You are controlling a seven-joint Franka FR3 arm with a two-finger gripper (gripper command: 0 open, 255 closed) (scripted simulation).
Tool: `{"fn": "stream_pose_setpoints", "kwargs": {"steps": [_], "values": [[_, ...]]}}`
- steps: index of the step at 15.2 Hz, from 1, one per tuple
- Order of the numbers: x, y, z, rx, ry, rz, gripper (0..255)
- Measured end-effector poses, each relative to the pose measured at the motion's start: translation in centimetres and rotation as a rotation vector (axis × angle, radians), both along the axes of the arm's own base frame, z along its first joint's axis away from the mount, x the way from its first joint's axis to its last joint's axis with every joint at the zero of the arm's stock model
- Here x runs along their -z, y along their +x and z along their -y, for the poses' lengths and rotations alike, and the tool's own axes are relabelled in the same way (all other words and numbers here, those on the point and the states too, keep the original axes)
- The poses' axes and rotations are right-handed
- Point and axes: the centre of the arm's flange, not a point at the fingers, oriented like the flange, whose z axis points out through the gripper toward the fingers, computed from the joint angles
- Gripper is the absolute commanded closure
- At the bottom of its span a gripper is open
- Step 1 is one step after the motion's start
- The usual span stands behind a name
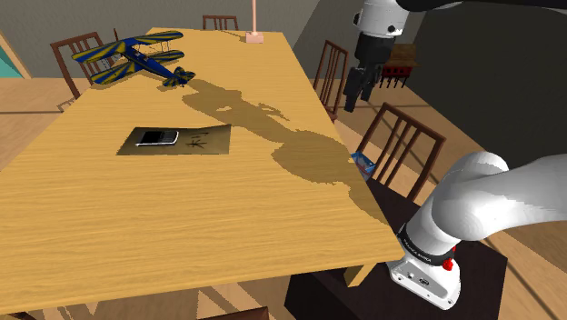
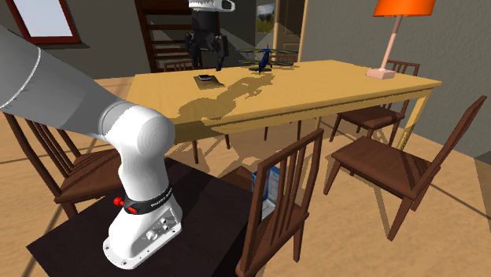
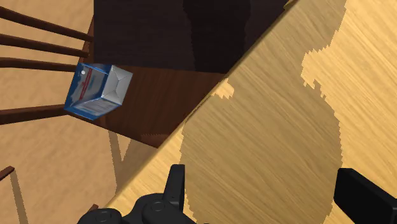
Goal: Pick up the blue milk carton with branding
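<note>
The blue milk carton (image 3: 98, 91), with a grey folded top and red-and-white print on its side, stands on the brown seat of a chair (image 3: 165, 95) pushed up to the table's long side. It peeks out past the table edge as the carton (image 1: 363, 164), and the carton (image 2: 267, 187) shows behind the chair's back slats. My black gripper (image 1: 356, 98) hangs high above the table's edge and that chair, well clear of the carton. The gripper (image 3: 267, 197) is open, its fingers far apart with nothing between them. The gripper (image 2: 208, 61) sits over the table's near long edge.
On the wooden table (image 1: 109, 209) lie a blue-and-yellow toy biplane (image 1: 136, 59), a dark mat with a phone-like slab (image 1: 174, 139) and a pink lamp base (image 1: 254, 36). Chairs (image 1: 400, 145) line the table. My stand (image 1: 400, 282) is at the table's corner.
</note>
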Motion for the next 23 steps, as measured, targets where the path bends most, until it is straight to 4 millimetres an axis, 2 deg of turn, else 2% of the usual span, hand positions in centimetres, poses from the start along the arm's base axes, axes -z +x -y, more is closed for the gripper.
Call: {"fn": "stream_pose_setpoints", "kwargs": {"steps": [3,16,19,23], "values": [[1.1,-0.1,1.0,0.007,-0.002,0.002,0],[15.0,0.3,10.4,0.076,-0.019,0.022,0],[18.1,0.4,13.3,0.092,-0.023,0.026,0],[22.2,0.1,15.6,0.113,-0.028,0.033,0]]}}
